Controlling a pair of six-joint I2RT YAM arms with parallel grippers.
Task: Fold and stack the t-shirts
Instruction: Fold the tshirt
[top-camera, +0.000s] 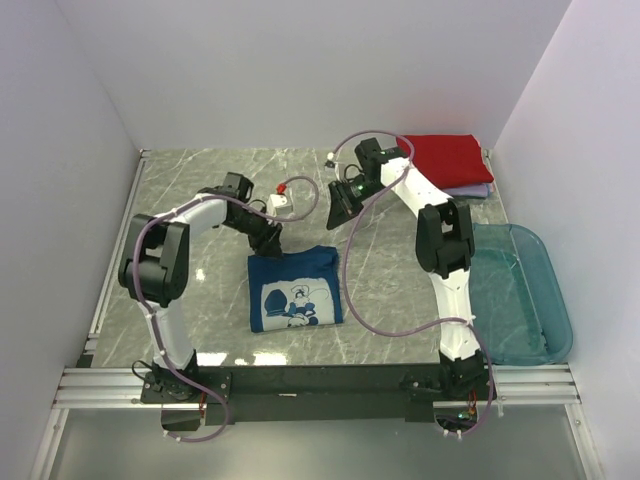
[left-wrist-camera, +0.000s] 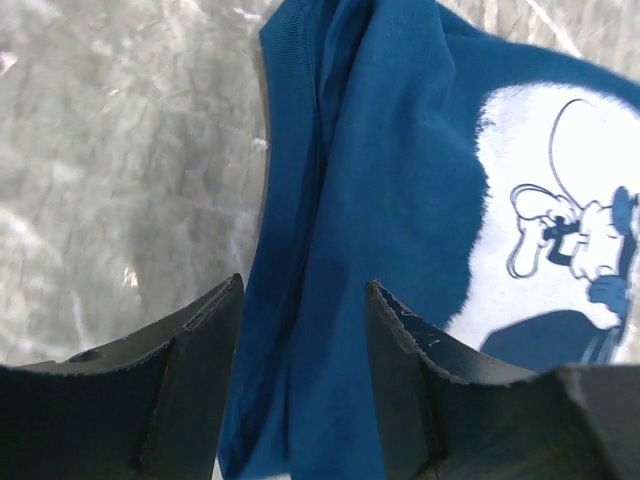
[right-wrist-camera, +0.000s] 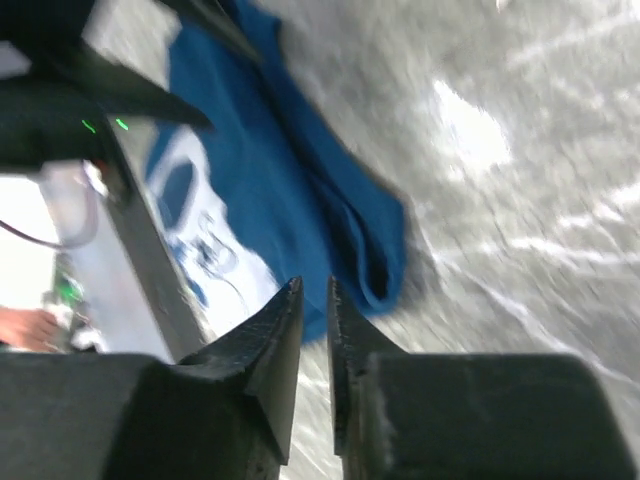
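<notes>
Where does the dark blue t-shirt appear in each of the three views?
Top external: the dark blue t-shirt lies near the centre of the picture.
Left wrist: the t-shirt fills the middle and right.
Right wrist: the t-shirt runs from upper left to centre.
Shared landmark: its white cartoon print.
</notes>
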